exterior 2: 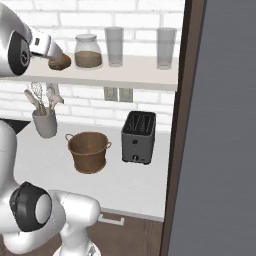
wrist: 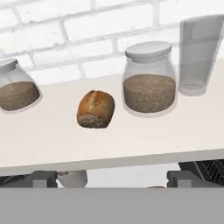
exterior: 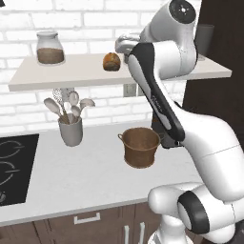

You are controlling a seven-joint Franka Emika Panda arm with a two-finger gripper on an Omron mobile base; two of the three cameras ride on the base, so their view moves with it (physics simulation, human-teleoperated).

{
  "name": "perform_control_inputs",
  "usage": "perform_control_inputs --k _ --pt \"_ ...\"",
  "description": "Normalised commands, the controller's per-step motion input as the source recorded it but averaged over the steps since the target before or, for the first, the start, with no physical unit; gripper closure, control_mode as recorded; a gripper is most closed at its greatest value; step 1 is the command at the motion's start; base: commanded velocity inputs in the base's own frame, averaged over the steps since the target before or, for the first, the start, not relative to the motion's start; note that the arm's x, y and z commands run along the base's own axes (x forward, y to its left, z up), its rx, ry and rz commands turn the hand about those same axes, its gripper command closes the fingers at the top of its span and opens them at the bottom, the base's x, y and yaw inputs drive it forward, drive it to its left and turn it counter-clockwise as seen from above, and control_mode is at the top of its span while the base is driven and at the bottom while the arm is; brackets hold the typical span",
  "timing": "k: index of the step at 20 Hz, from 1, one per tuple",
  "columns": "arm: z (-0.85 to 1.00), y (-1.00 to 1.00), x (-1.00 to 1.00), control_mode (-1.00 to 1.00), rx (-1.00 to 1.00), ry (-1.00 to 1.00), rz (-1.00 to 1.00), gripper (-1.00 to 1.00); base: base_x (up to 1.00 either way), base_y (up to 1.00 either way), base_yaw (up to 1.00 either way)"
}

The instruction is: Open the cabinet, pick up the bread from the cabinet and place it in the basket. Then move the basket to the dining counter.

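The claw [wrist: 112, 178] is spread wide and holding nothing, hovering just off the front edge of the shelf [wrist: 131, 144] with the bread [wrist: 96, 109] straight ahead of it, a bit left of center. Biggest risk I see: the jar [wrist: 149, 78] to the right of the loaf sits close, so a sloppy approach could bump it, or shove the bread back toward the brick wall. There's more room on the left before the other jar [wrist: 16, 89]. The basket [exterior: 140, 146] sits below on the counter [exterior: 86, 176], open space around it.
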Motion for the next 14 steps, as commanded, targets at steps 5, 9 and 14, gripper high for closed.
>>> perform_control_inputs --k 5,9,14 --pt "0.01 0.07 0.15 -1.0 0.0 0.06 0.02 -1.0 0.0 0.0 0.0" --pt "-0.58 0.02 0.08 -1.0 0.0 0.16 0.0 -1.0 0.0 0.0 0.0" --pt "-0.51 0.09 0.35 -1.0 0.0 0.06 0.0 -1.0 0.0 0.0 0.0"
